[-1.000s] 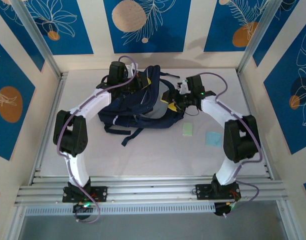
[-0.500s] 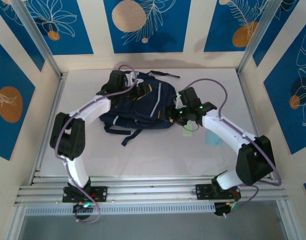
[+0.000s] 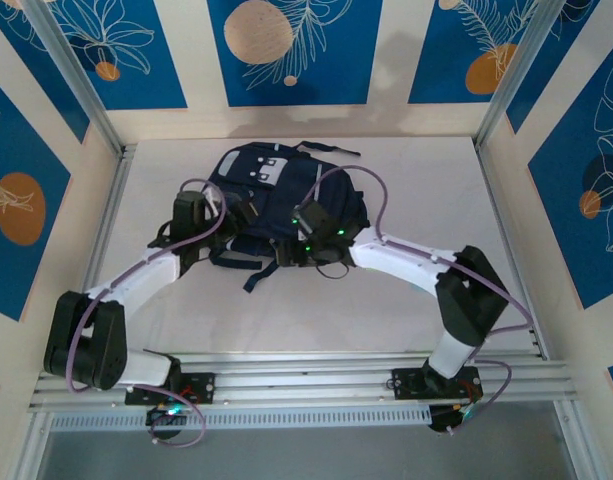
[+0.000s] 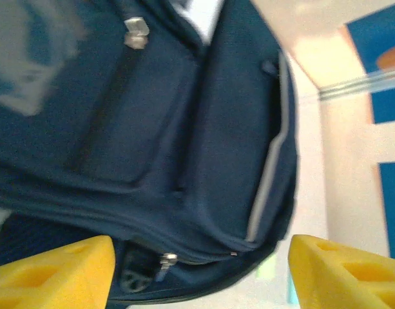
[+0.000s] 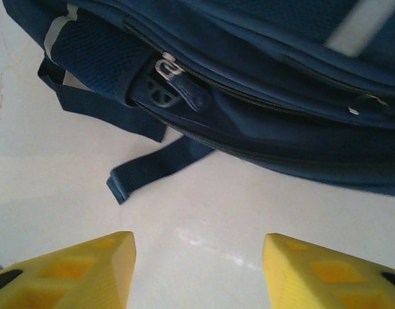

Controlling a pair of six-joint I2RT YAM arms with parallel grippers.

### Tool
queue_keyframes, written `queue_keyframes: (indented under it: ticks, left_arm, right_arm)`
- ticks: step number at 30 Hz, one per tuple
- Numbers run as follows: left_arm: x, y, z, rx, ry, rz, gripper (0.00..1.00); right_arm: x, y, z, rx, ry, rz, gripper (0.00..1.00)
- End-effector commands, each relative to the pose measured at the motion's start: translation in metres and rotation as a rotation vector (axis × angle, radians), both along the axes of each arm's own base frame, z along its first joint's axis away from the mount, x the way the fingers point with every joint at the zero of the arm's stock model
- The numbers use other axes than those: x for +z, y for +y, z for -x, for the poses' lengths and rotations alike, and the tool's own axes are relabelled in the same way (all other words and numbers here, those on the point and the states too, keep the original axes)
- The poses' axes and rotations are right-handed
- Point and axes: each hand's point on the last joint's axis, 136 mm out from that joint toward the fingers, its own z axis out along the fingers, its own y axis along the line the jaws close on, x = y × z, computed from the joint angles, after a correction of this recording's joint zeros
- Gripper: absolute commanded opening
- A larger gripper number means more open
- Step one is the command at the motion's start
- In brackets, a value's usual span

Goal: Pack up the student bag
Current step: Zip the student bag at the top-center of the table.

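Note:
The student bag [image 3: 286, 185], a dark navy backpack with grey stripes, lies flat at the middle back of the table, white patch up. My left gripper [image 3: 226, 220] hovers at its left near side. In the left wrist view the left gripper [image 4: 200, 277] is open, and the bag's side [image 4: 184, 141] with a grey stripe [image 4: 269, 177] lies beyond it. My right gripper [image 3: 291, 255] is at the bag's near edge. In the right wrist view the right gripper [image 5: 197, 270] stands open over bare table, short of a zipper pull [image 5: 165, 67] and a loose strap [image 5: 152, 168].
Black straps [image 3: 254, 272] trail from the bag toward the near side. A small pale green slip [image 4: 266, 270] lies on the table just past the bag's edge. Metal frame posts [image 3: 81, 85] and patterned walls enclose the white table [image 3: 426, 190].
The bag, held up and bunched between both arms before, now lies flat. The left gripper has opened and let it go. Both grippers have dropped to its near side.

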Motion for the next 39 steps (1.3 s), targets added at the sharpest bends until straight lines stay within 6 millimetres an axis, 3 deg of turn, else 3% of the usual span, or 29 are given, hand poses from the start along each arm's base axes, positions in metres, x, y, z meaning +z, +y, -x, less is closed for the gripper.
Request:
queue_keyframes:
  ticks: [1,6,12,19,23,25,29,39]
  left_arm:
    - [-0.001,0.022,-0.007,0.11,-0.022,-0.024,0.72]
    - [-0.01,0.028,-0.018,0.164,-0.015,-0.02,0.73]
    - [-0.033,0.029,-0.032,0.196,0.021,-0.02,0.72]
    - [-0.064,0.022,-0.026,0.165,0.09,-0.001,0.69]
    - [-0.074,0.021,-0.02,0.161,0.113,0.016,0.67]
    - [-0.075,0.02,-0.018,0.159,0.116,0.021,0.68]
    - [-0.071,0.018,-0.025,0.153,0.109,0.029,0.69]
    - [-0.072,0.014,-0.081,0.176,0.067,-0.031,0.69]
  right_arm:
    - [0.007,0.017,-0.028,-0.044,-0.123,0.021,0.5]
    - [-0.009,0.031,-0.05,-0.1,-0.164,0.055,0.44]
    - [-0.039,0.033,-0.068,-0.186,-0.169,0.114,0.42]
    - [-0.054,0.048,-0.09,-0.224,-0.232,0.133,0.42]
    - [-0.067,0.054,-0.102,-0.232,-0.247,0.156,0.3]
    - [-0.071,0.052,-0.104,-0.231,-0.246,0.183,0.2]
    - [-0.065,0.052,-0.099,-0.172,-0.251,0.166,0.0]
    - [-0.033,0.061,-0.069,0.019,-0.103,0.033,0.0]
